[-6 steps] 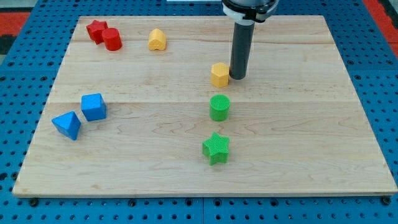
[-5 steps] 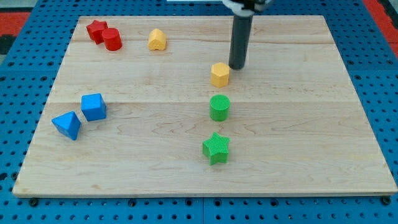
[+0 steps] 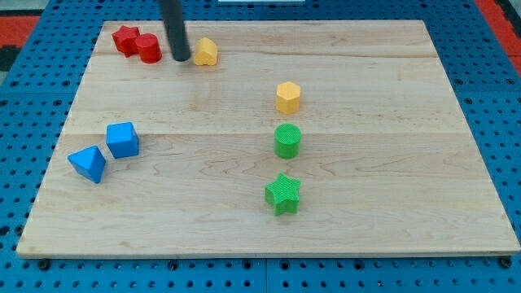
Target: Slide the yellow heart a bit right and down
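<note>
Our tip: my tip (image 3: 181, 59) is down on the wooden board (image 3: 391, 187) at about 11 o'clock from the board's centre — a bare rod end, nothing clamped or carried, since it has no jaws to close.
Yellow heart: the yellow heart (image 3: 206, 51) sits just at our tip's 3 o'clock, right beside it; we cannot tell whether the two are actually touching.
Red pair: the red cylinder (image 3: 148, 49) is just at the tip's 9 o'clock, and the red star (image 3: 125, 38) is pressed against that cylinder at its 10 o'clock — so we are wedged between the reds and the heart.
Yellow hexagon: the yellow hexagonal block (image 3: 287, 97) stands alone near the board's centre, well apart from the tip, at its 4 o'clock.
Green column: the green cylinder (image 3: 287, 140) is at 6 o'clock from the hexagon, the green star (image 3: 283, 194) at 6 o'clock again below it.
Blue pair: the blue cube (image 3: 122, 139) and the blue triangular block (image 3: 88, 163) sit close together at the board's 8 o'clock.
Surround: blue pegboard (image 3: 32, 89) frames the board.
</note>
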